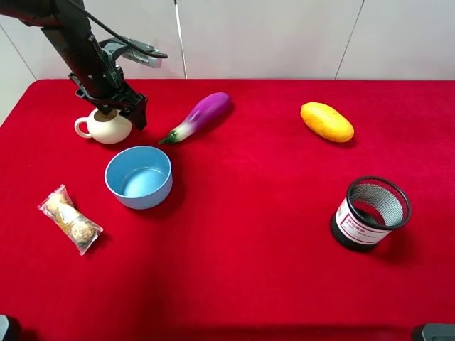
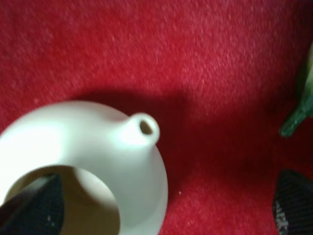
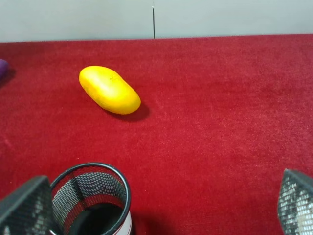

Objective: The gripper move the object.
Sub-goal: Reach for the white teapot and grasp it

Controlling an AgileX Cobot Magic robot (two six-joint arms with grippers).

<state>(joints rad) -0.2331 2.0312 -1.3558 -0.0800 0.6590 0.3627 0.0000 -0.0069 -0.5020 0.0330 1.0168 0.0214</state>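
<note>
Two arms on the rig, only the left one at work in the high view. It reaches down over the rear left corner of the red cloth [image 1: 249, 277].

Teapot [image 1: 106, 128]: cream-white, upright on the cloth, no lid, loop handle facing the left edge. It sits just behind the blue bowl [image 1: 138, 177], apart from it. The green stem end of the eggplant [image 1: 197, 117] lies near its right side.

Left gripper [image 2: 164, 205]: jaws spread wide. One black finger [image 2: 36, 208] dips inside the pot's open mouth. The other stands outside, over bare cloth on the spout's side. The pot's wall lies between them, with a clear gap out to the outer finger; not clamped. Whether the inner finger touches the rim, cannot tell.

Right gripper [image 3: 159, 205]: also wide apart, holding nothing. Its wrist view looks down on the mesh cup [image 3: 90, 198], which shows next to one finger, with the mango [image 3: 109, 90] further back.

Also noted: a clear snack packet [image 1: 70, 219] near the left edge, in front of the bowl.
</note>
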